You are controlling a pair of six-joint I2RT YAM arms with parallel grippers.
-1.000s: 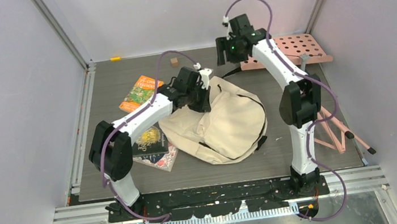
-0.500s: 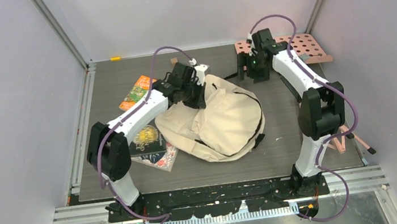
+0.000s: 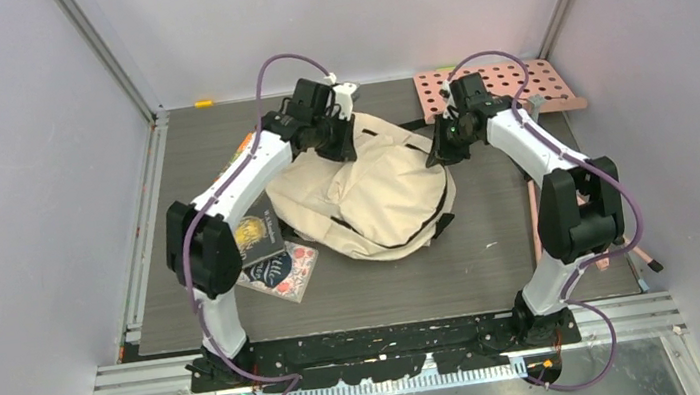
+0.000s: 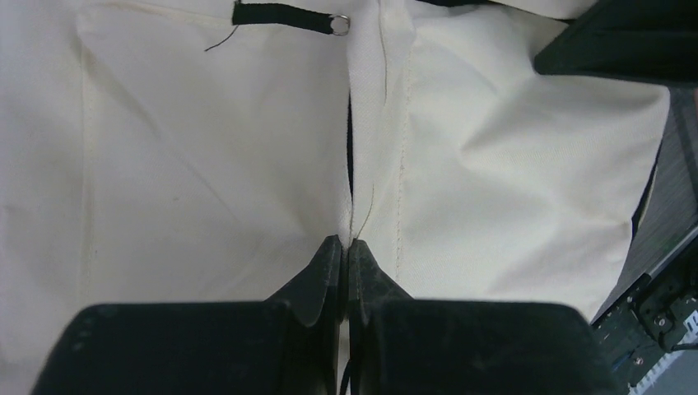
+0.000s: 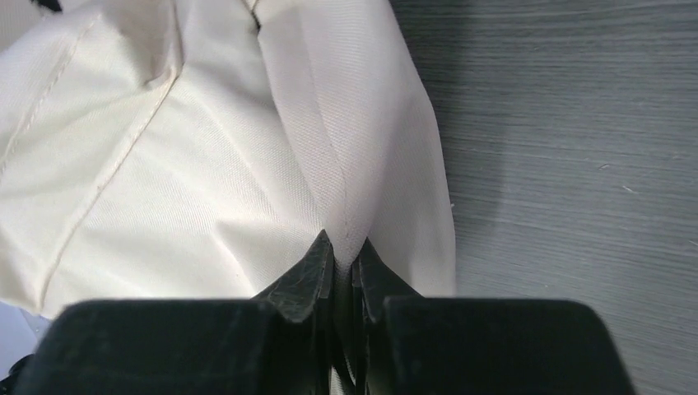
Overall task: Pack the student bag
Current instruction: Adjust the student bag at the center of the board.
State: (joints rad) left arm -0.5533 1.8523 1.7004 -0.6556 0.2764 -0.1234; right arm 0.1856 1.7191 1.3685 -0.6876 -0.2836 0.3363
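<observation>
The student bag (image 3: 381, 199) lies mid-table, slightly toward the far side, between the two arms. We note that it sits farther from the arm bases than a second ago, and the books (image 3: 267, 253) at its left edge are more exposed.

The left gripper (image 4: 346, 247) remains pressed together on a ridge of fabric near the middle of the bag's width, in line with a dark slit (image 4: 349, 140) along a seam. The right gripper (image 5: 344, 248) hung raised and clear of the bag a second ago. It is now down at the bag's right edge, with its jaws pinched on a fold of cloth.

We judge that both arms now hold the bag near its top, ready to spread an opening. Packing proper has not begun, since the books lie outside.

The bag is soft cream woven cloth that creases readily, with stitched seams and a black strap (image 4: 280, 14) ending in a small metal ring (image 4: 339, 25). The table (image 3: 495, 260) is flat, dark grey and grained. A pink board (image 3: 524, 85) with round holes lies at the far right.
</observation>
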